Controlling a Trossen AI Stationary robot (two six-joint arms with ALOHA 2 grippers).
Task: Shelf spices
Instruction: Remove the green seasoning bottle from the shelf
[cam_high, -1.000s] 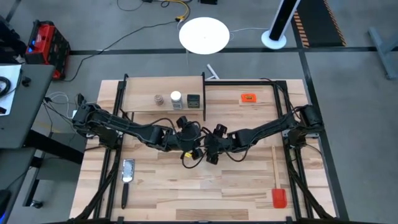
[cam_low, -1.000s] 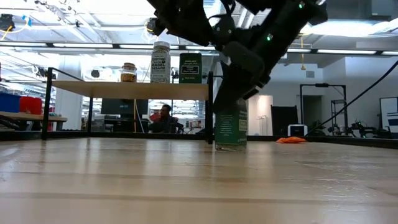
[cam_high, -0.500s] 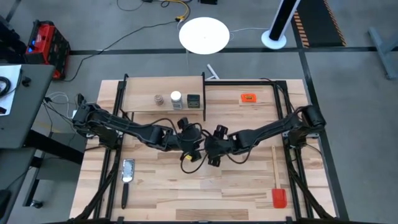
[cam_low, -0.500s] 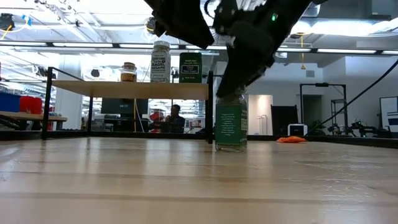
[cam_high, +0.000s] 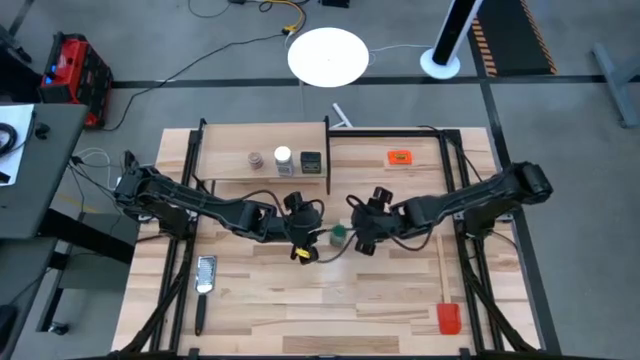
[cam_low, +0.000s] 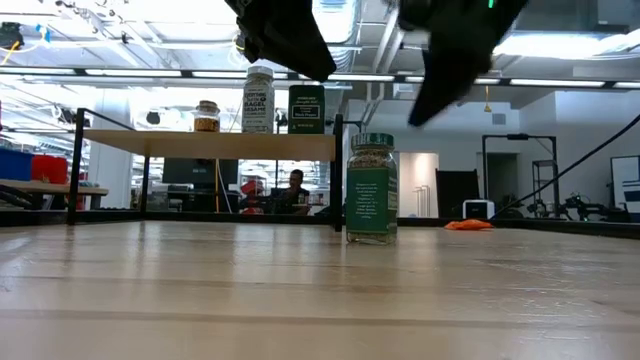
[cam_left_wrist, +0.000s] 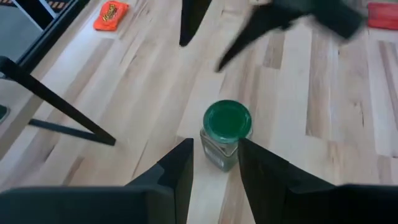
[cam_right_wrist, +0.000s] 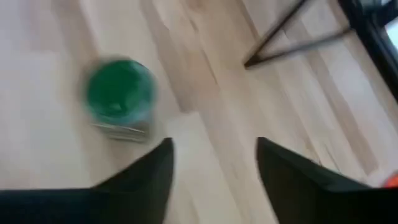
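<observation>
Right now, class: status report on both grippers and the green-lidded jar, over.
Both grippers open, holding nothing. Green-lidded jar upright on table, untouched. Nothing blocking it.

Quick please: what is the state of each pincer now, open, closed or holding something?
Left pincer: open, empty, just short of the green-lidded jar.
Right pincer: open, empty, beside the jar.

In the low view both arms are running off the upper edge as dark shapes, but both grippers are showing there. The right wrist view is smearing the green-lidded jar (cam_right_wrist: 119, 99), leaving its label unreadable. From above, the three containers on the shelf (cam_high: 225, 165) are reading as small dots, their labels too tiny to tell. The left gripper (cam_left_wrist: 214, 171) is being cut off at the frame's bottom
</observation>
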